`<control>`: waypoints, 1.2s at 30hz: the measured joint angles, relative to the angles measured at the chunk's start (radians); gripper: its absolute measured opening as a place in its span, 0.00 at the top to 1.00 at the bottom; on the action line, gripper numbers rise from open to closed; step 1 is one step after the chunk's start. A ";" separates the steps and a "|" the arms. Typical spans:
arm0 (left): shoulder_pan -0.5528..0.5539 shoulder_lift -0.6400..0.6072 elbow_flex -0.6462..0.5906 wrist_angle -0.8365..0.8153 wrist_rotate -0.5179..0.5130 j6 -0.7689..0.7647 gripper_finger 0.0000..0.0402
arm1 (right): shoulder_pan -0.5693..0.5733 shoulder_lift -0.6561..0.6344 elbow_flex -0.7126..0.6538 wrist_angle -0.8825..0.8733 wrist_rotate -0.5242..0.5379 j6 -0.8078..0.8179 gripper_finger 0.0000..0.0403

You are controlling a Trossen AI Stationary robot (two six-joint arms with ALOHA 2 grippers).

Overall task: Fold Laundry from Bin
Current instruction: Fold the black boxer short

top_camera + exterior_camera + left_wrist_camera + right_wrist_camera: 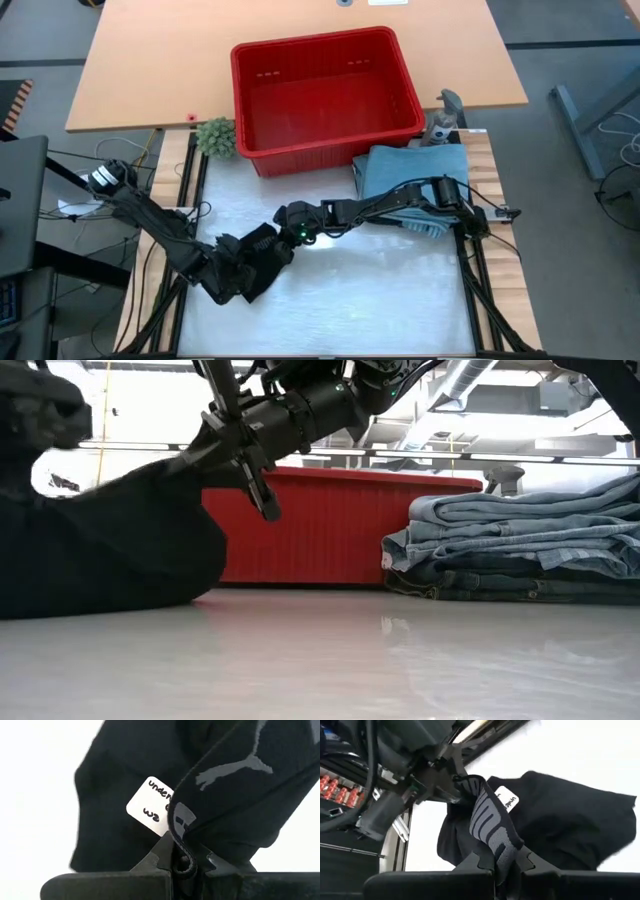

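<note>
Pincers (262,258) gripping black garment (250,265), tag (150,806) half-hidden

Left arm: extends from the desk's left edge diagonally inward, wrist low. Left end effector (243,268) is closed, fingers (162,857) pinching the black garment (262,262) by its banded edge. Right arm: reaches from the right side across toward the left arm. Right end effector (272,238) is closed on the same garment, fingers (485,862) clamped on the waistband.
</note>
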 joint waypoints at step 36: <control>0.173 0.236 0.224 0.274 0.088 0.431 1.00 | 0.049 -0.091 0.000 -0.472 0.113 -0.114 0.91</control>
